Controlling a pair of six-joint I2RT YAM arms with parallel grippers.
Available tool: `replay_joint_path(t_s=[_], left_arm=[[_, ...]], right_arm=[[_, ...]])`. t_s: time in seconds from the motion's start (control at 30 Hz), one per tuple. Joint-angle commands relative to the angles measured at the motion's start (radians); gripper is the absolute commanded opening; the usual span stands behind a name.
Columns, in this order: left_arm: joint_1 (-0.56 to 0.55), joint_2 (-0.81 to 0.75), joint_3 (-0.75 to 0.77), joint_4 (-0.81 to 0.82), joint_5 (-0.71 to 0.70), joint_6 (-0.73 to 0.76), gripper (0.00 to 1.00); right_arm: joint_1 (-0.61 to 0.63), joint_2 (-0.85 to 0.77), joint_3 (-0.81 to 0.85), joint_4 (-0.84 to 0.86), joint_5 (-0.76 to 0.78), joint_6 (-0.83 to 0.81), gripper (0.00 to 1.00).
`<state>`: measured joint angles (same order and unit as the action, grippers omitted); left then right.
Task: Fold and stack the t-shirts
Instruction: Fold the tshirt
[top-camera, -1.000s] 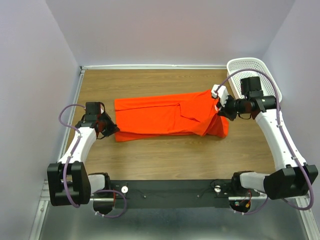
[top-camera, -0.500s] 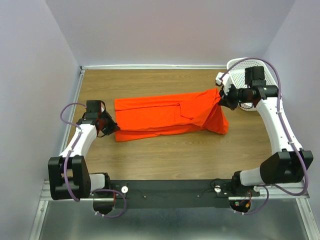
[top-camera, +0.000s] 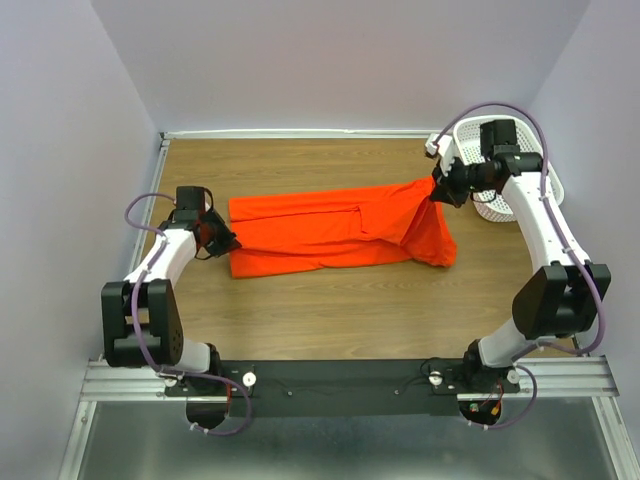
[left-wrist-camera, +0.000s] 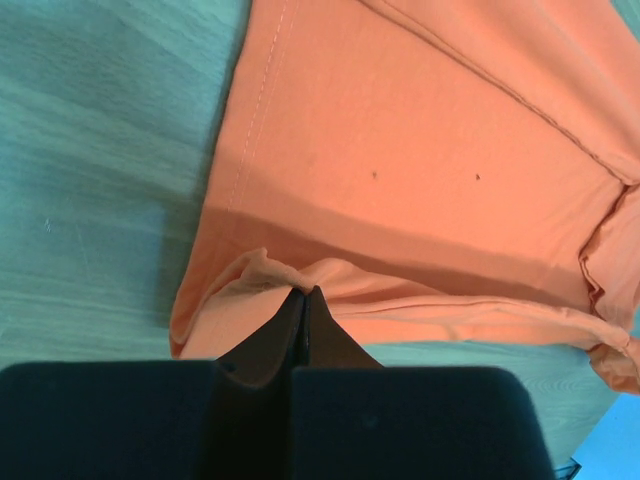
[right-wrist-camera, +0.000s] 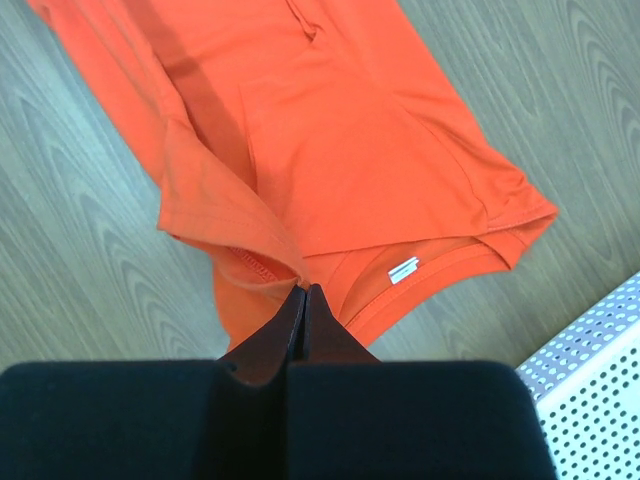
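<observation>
Our left pincer (top-camera: 222, 243) pinches the left hem of the orange-red t-shirt (top-camera: 330, 235), and our right pincer (top-camera: 437, 190) pinches a bunched fold at its right end, raised off the tabletop (top-camera: 300, 310) beside the white basket (top-camera: 468, 130). The shirt lies stretched between them mid-tabletop. We judge that harder pulling could slip a thin pinch free, or the right arm could bump the basket.

Matt orange cloth t-shirt (top-camera: 320, 235), smooth wood-grain table (top-camera: 300, 300), and a white basket (top-camera: 492, 209) of seemingly perforated plastic.
</observation>
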<state>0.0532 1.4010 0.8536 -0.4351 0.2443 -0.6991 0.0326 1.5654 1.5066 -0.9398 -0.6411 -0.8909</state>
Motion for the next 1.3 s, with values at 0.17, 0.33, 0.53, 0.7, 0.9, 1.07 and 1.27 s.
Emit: replay_joint_path(t_s=[0.17,0.33,0.53,0.7,0.9,1.07,1.27], left_arm=[[0.005,0.104,0.088,0.030,-0.013,0.026,0.00],[0.001,0.164,0.136,0.030,-0.017,0.038,0.00],[-0.018,0.233,0.182,0.027,-0.020,0.046,0.00],[-0.036,0.260,0.203,0.016,-0.027,0.052,0.00],[-0.038,0.259,0.213,0.007,-0.042,0.053,0.00],[-0.038,0.259,0.213,0.003,-0.046,0.055,0.00],[-0.038,0.253,0.214,0.001,-0.059,0.050,0.00]], right_arm=[[-0.005,0.097,0.095,0.019,-0.008,0.038,0.01],[-0.003,0.117,0.107,0.022,0.012,0.047,0.01],[-0.003,0.140,0.115,0.030,0.014,0.056,0.01],[-0.005,0.148,0.118,0.032,0.017,0.063,0.01],[-0.005,0.160,0.119,0.033,0.015,0.063,0.01],[-0.005,0.170,0.126,0.035,0.017,0.069,0.01],[-0.005,0.182,0.139,0.035,0.021,0.073,0.00]])
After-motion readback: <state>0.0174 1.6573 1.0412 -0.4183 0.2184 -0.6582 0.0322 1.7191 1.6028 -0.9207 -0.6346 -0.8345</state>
